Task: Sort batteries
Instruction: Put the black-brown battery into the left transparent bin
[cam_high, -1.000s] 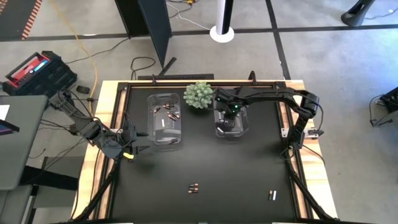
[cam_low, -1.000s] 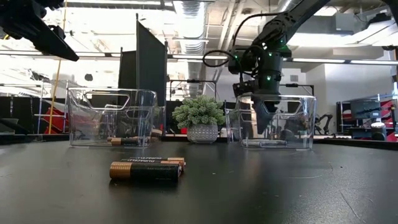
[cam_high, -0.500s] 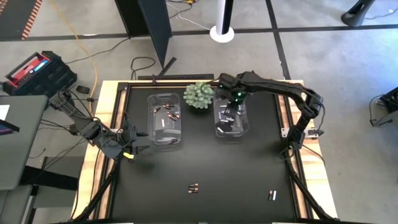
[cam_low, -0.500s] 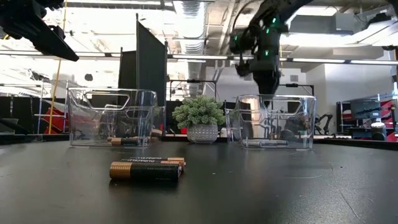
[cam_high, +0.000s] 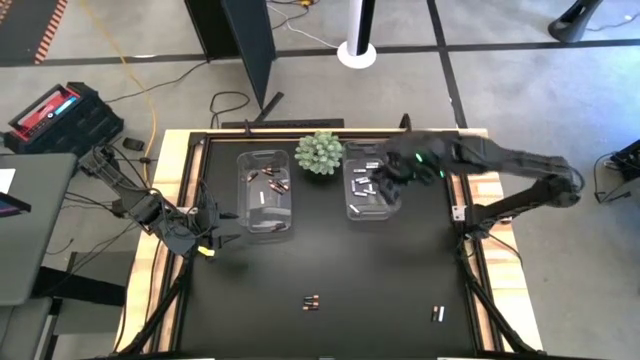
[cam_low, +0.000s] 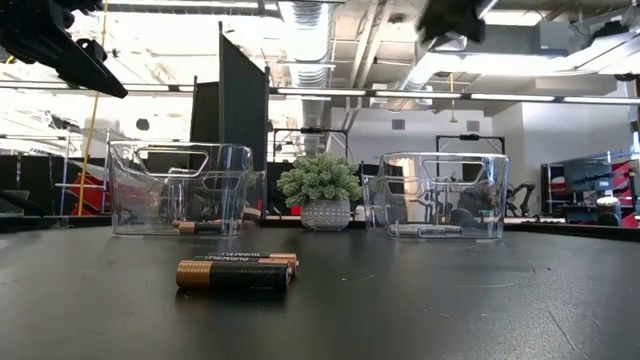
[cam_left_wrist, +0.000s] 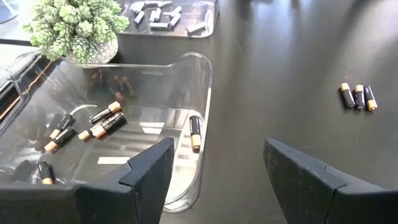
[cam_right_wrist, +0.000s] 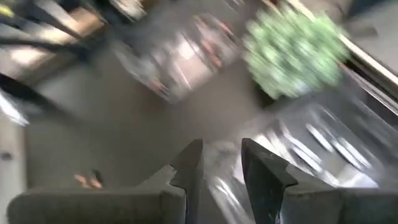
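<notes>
**Desk:** High view first: where are the batteries?

**Photographer:** Small dark cylindrical batteries with copper ends (cam_high: 312, 301) lie together near the front of the black table (cam_high: 330, 260), and another dark pair (cam_high: 437, 314) sits well apart toward the right front edge. More copper-ended cells rest in the left clear plastic bin (cam_high: 288, 222); pale silver-white cells (cam_high: 368, 188) lie in the right clear plastic bin (cam_high: 352, 208), with a green spiky plant in a pot (cam_high: 319, 152) between the bins at the back.

**Desk:** And the arms?

**Photographer:** The right gripper (cam_high: 385, 180) is above the right bin, fingers a narrow gap apart, nothing between them. The left gripper (cam_high: 215, 229) waits by the left bin, jaws wide, empty.

**Desk:** Step?

**Photographer:** Between picks, I'd judge. Next calls for reaching forward to a loose dark cell and carrying it to the left bin.
</notes>
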